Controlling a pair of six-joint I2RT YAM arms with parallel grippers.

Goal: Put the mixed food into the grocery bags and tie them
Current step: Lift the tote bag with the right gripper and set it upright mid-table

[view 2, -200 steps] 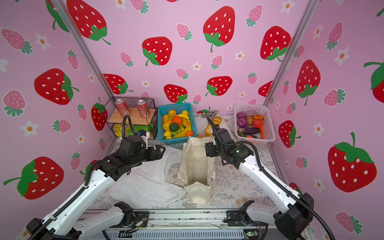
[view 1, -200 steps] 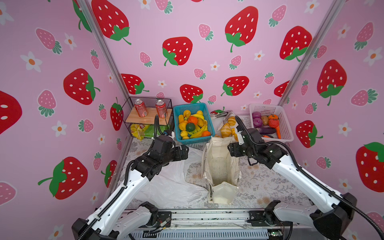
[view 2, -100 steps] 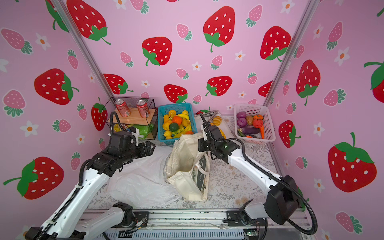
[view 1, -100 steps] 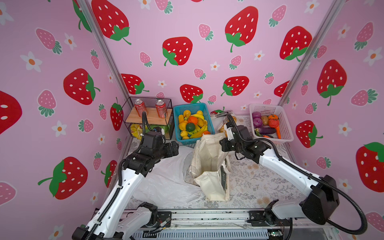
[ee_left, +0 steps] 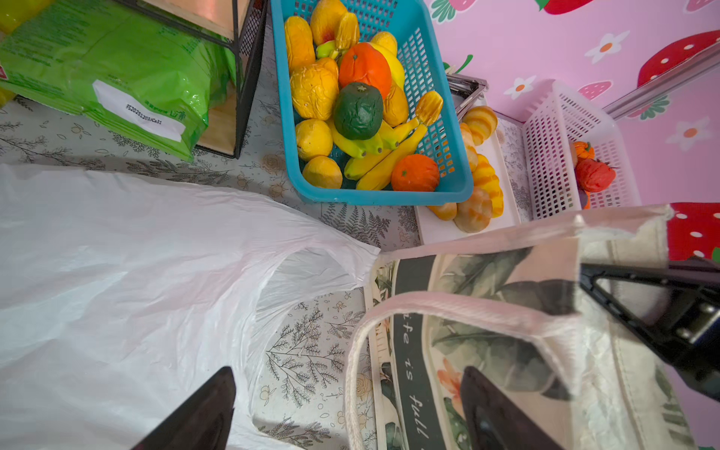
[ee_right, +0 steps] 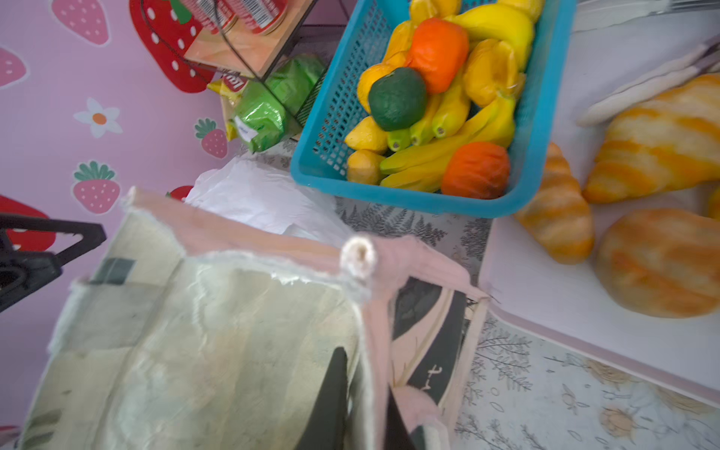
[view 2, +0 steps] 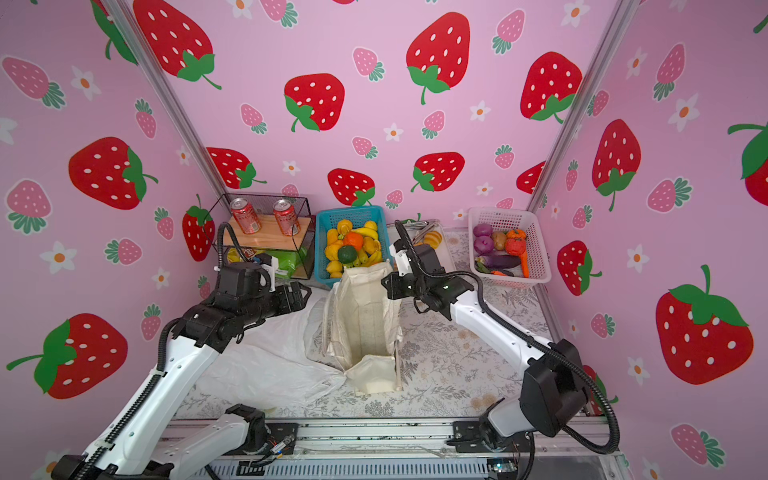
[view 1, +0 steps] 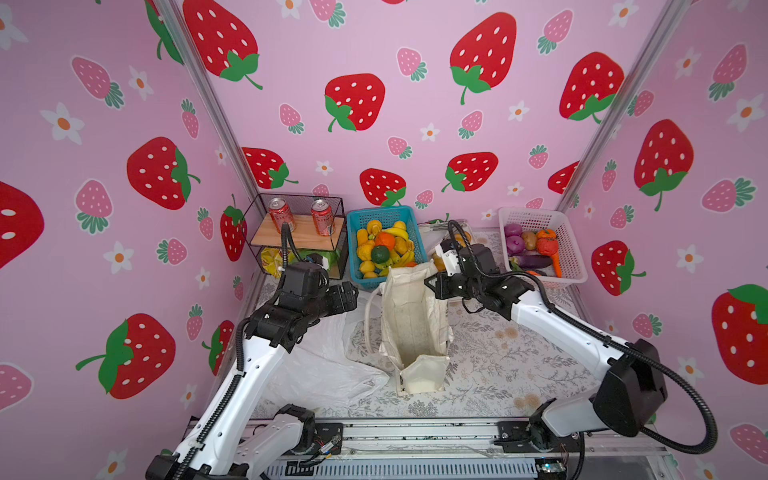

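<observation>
Tote (view 1: 411,320) standing upright on surface (view 1: 498,357) between both sets of jaws, one rim clamped in right jaws to hold mouth open, opposite side clear of wide, empty left jaws, probably for spreading.

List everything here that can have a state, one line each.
Cream floral canvas tote: upright, mouth open, no food visible inside.
Thin white plastic bag: lying flat and crumpled, untied.
Left gripper: open, holding nothing.
Right gripper: shut on the tote's rim.
Blue plastic basket: full of toy fruit.
White plastic basket: holds toy vegetables.
Red soda cans: upright on the wooden shelf.
</observation>
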